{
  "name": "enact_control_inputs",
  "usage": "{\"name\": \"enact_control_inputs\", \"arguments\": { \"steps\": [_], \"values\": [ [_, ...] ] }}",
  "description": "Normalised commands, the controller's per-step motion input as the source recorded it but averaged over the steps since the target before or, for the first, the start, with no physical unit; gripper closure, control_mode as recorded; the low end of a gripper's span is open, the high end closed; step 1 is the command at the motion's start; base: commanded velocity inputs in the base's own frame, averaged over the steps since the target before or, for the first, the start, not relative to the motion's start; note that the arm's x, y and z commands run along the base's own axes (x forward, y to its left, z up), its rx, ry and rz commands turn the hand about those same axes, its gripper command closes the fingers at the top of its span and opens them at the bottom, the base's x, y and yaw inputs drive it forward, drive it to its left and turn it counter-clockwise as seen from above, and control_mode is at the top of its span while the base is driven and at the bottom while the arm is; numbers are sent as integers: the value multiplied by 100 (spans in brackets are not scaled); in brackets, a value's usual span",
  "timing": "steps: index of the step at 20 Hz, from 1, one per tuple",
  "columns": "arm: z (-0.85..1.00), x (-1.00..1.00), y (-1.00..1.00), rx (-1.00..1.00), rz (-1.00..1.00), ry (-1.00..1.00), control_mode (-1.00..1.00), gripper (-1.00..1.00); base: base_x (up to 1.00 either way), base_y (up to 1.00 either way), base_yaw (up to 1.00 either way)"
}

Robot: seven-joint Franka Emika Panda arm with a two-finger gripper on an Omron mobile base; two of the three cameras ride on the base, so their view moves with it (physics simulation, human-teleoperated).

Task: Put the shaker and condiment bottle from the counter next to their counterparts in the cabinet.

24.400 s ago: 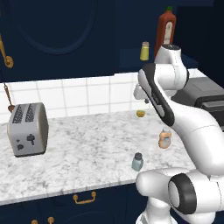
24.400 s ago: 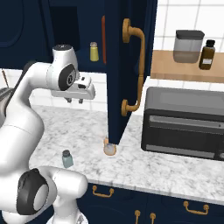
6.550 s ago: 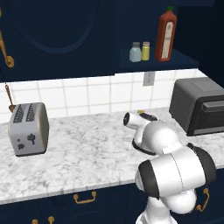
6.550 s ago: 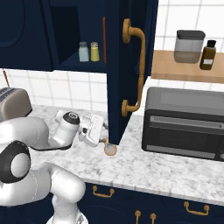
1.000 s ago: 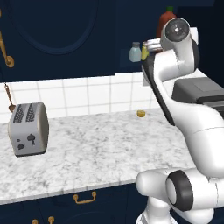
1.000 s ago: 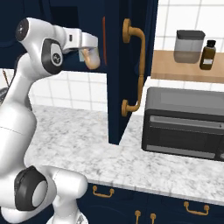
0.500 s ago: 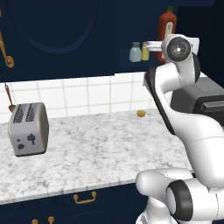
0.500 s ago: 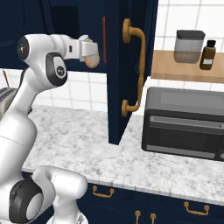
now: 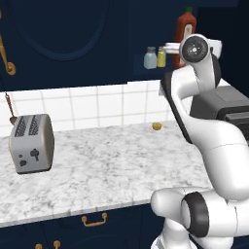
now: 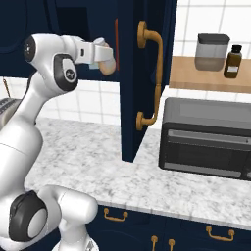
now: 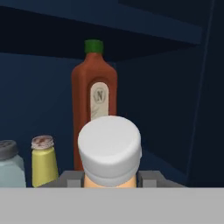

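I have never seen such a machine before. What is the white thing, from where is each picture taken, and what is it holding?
The white thing is a robot arm in a simulated kitchen. Two pictures come from cameras on its base, one behind it to the left and one to the right. The third comes from a camera on its hand, looking into the open navy cabinet. Its tool is shut on a small peach-orange condiment bottle with a pale cap, held up at the shelf. On the shelf stand a tall red-brown sauce bottle, a yellow shaker and a pale blue-grey shaker. On the marble counter are a toaster, a small yellow object and a dark oven.
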Motion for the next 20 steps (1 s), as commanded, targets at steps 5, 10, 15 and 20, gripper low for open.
{"name": "enact_control_inputs", "arguments": {
  "steps": [5, 10, 15, 20],
  "values": [
    [0, 42, -19, 40, 1, 0, -100, 100, 0, 0, 0],
    [0, 10, -12, 17, 0, 0, -100, 100, 0, 0, 0],
    [0, 0, -18, -12, 0, -9, -100, 100, 0, 0, 0],
    [0, 3, -9, -10, 0, 1, -100, 100, 0, 0, 0]
  ]
}}
